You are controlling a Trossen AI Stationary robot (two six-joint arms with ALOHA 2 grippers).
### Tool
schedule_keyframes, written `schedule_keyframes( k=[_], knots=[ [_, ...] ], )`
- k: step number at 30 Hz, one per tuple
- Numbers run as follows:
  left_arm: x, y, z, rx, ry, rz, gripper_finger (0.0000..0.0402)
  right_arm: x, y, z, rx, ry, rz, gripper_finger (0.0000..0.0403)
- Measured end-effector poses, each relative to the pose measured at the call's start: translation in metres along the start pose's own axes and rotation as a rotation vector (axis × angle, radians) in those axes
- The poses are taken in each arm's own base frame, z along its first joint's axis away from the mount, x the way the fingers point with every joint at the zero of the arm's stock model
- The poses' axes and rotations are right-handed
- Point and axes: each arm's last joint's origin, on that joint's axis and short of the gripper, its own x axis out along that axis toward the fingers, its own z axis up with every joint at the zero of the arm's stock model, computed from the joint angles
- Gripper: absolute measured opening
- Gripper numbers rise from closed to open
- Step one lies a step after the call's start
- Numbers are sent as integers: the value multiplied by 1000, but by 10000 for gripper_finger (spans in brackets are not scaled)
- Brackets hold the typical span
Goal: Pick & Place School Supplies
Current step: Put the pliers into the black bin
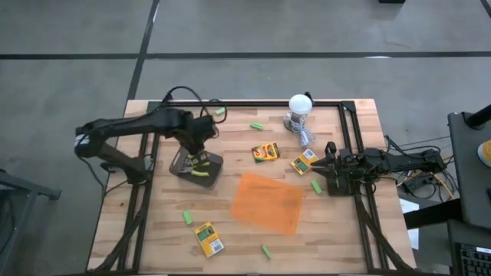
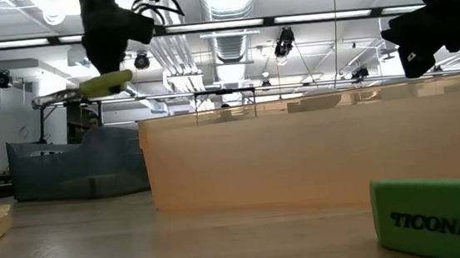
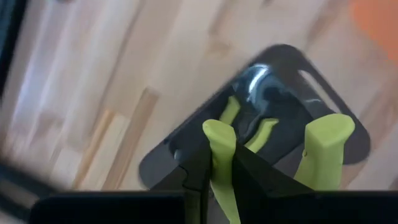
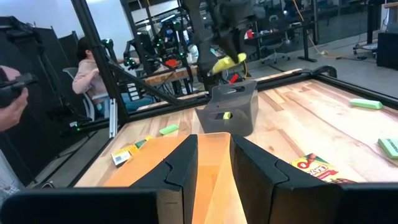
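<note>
Yellow-green-handled pliers (image 3: 219, 163) hung clamped in the closed left hand (image 1: 198, 150), directly above a dark grey caddy (image 1: 196, 164) on the tabletop (image 1: 153, 230). In the low view their long axis ran roughly level, tilted slightly. The right hand (image 1: 328, 170) waited near the orange tray (image 1: 267, 202), fingers slightly parted, holding nothing.

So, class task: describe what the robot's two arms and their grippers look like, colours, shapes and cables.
Both arms are dark, nearly black, built of slim jointed segments. The left gripper and right gripper each end in two dark, wedge-shaped fingers. Black cables loop behind the left arm; more cables trail from the right arm's base.
</note>
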Motion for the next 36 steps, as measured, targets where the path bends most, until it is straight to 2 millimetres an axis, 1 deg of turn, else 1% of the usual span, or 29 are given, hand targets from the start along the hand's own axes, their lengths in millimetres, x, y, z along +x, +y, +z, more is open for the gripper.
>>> schedule_keyframes(
  k=[4,8,15,36],
  knots=[
    [15,0,-18,71,-17,-36,51,0,0,0,0,0,0,91],
    [35,0,-29,180,-8,-65,51,0,0,0,0,-1,0,91],
    [64,-3,-35,226,-45,-79,51,0,0,0,0,0,0,91],
    [111,-4,-60,225,-38,-107,51,0,0,0,0,0,0,91]
  ],
)
